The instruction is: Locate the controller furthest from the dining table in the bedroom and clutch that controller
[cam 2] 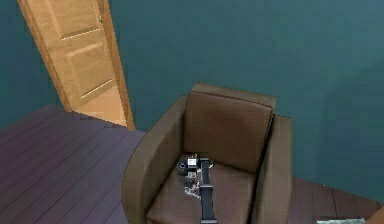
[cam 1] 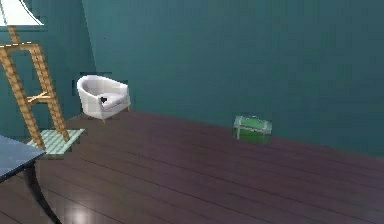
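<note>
Arm [cam 2: 208, 203] rose from the arm side view's bottom edge over the seat of a brown armchair [cam 2: 235, 125]. Pincer [cam 2: 186, 175] lay above the cushion with a small blob [cam 2: 183, 183] at its end. Possibly the controller, too small to confirm. Could not tell whether the pincer held anything. Forward view: blue surface [cam 1: 10, 155] nearest, then a white armchair [cam 1: 103, 95] with a dark item [cam 1: 105, 101] on its seat, and a green box [cam 1: 252, 127] by the wall. Judgement: approach and reach made; grasp and lift unconfirmed.
</note>
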